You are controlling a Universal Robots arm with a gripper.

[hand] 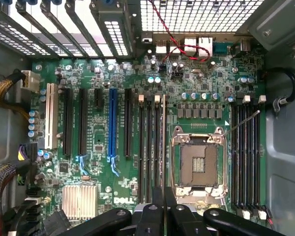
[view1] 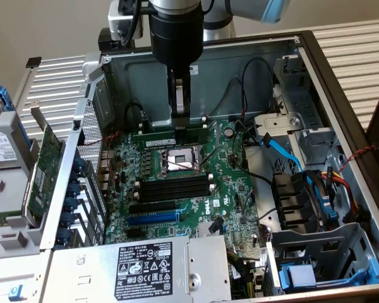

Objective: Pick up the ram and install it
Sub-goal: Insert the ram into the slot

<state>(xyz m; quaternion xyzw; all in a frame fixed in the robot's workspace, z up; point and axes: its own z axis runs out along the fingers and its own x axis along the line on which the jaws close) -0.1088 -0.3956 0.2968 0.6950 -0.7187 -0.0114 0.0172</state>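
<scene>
Claw [view1: 180, 117] hangs straight down inside the open computer case [view1: 341, 82], fingers pressed together on the ram [view1: 177, 134], which lies horizontally just under the fingertips. The ram lines up with the memory slots at the far side of the CPU socket [view1: 175, 161]; whether it is fully seated, only resting on the slot or held above it cannot be told from the exterior view. In the wrist view the two black fingers [hand: 157, 196] meet at a thin edge-on strip, likely the ram's top edge, in line with a slot beside the socket.

Outward from the claw: the green motherboard [view1: 230, 189] fills the case floor. A second bank of black memory slots [view1: 174, 187] sits on the near side of the socket, with a blue expansion slot [view1: 153, 218] nearer still. A silver heatsink [hand: 79, 201] shows in the wrist view.

Toward the exterior view's right, a blue cable [view1: 281, 151] crosses metal drive bays, and a bundle of coloured wires [view1: 331, 186] runs near the case wall. The power supply [view1: 139, 268] with its black label lies at the near edge. At the exterior view's left, a green expansion card [view1: 47, 158] stands apart outside the case wall.

The case rests on a slatted metal worktop [view1: 360, 44]; a plain beige wall [view1: 38, 25] stands behind.
</scene>
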